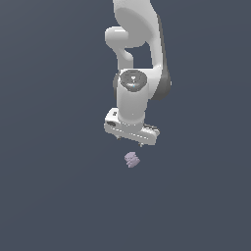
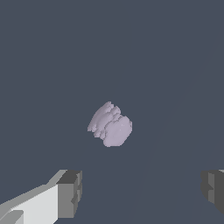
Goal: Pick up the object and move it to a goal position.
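- The object [image 1: 131,160], a pale lilac lump with a ridged, bumpy skin, lies on the plain dark surface [image 1: 54,196], untouched and alone.
- End effector [image 1: 131,141]: in the exterior view it hangs above the surface, the object just off it at about 6 o'clock. Contact: none.
- In the wrist view the fingers [image 2: 70,193] stand spread wide, well apart from each other, with nothing between them; the object [image 2: 110,124] sits beyond the tips, left of the gap's centre.
- The object is narrower than the finger spread; clearance for closing looks adequate.
- Progress, as judged: approach stage only. Descent, closure, lift and carry all remain.
- No goal marker is visible in either view; the destination cannot be told.
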`<action>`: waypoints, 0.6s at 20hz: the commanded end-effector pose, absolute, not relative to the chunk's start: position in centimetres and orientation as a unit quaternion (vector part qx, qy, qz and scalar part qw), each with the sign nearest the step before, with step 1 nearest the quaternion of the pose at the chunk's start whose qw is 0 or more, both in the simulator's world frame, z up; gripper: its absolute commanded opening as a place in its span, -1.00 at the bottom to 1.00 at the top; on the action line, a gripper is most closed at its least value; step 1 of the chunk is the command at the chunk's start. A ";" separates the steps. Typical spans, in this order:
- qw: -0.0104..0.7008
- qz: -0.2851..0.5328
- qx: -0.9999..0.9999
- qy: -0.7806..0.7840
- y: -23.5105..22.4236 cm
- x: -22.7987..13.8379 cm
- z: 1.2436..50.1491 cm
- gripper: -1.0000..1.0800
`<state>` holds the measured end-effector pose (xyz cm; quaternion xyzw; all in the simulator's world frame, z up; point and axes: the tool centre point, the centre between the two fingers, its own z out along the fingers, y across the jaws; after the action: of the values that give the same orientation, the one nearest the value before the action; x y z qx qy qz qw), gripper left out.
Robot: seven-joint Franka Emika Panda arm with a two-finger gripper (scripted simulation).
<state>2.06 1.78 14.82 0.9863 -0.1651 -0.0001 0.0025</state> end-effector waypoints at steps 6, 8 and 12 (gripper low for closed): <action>0.000 -0.001 0.964 -0.267 2.1 3.1 12.9 0.92; 0.000 -0.001 0.956 -0.293 2.2 3.3 12.3 0.92; 0.000 -0.001 0.939 -0.345 2.4 3.8 11.3 0.92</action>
<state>3.60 2.36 11.69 0.9458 -0.3249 -0.0011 -0.0004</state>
